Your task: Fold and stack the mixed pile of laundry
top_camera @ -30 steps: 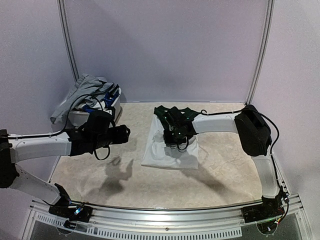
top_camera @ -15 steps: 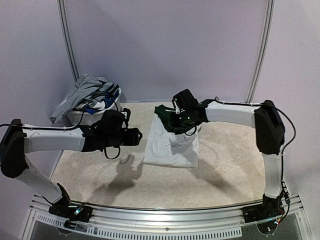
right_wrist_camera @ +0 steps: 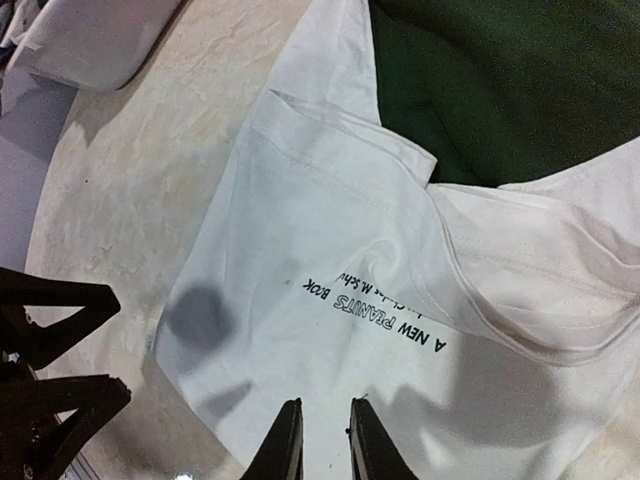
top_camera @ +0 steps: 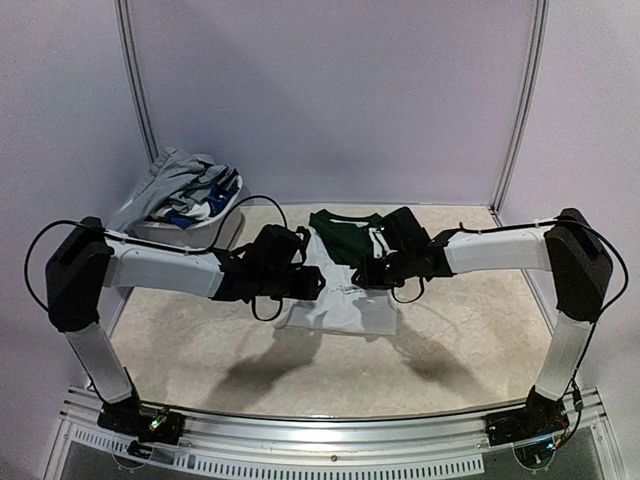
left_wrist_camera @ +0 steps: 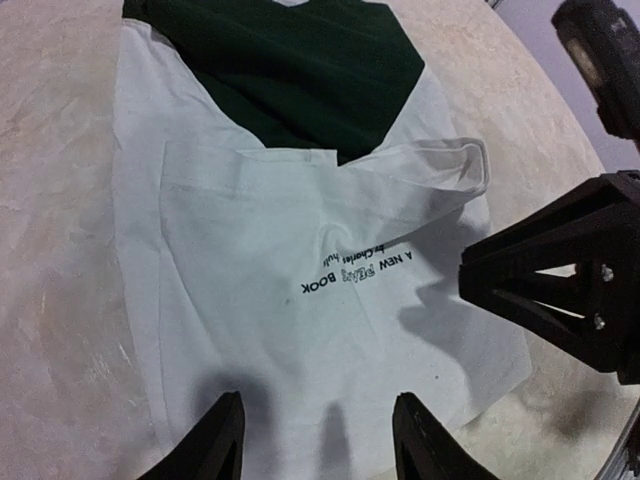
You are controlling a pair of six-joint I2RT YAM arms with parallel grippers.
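The white T-shirt with dark green sleeves [top_camera: 340, 300] lies flat in the middle of the table [top_camera: 450, 330], the green part toward the far wall and the black print facing up. The rest of the laundry [top_camera: 185, 180] sits heaped in the white basket [top_camera: 190, 235] at the far left corner, well apart from the shirt.

The left gripper [left_wrist_camera: 320, 445] hangs over the left side of the shirt with its fingers spread wide and nothing between them. The right gripper [right_wrist_camera: 325, 440] comes in from the opposite side, above the white cloth. Its fingers are drawn almost together, leaving only a thin slit. I see no cloth in the slit, and whether they are really closed I cannot tell.

To me this looks like the start of a fold on this one shirt. To do it well, both grippers should go down onto the cloth edge at the same height on each side and take all layers in the pinch, not only the top one. The right fingers would need to spread first. There is a loose ridge of cloth beside the print, so I would lift low and slowly, carry both sides together, and lay the edge straight so the ridge is not pressed into a crease
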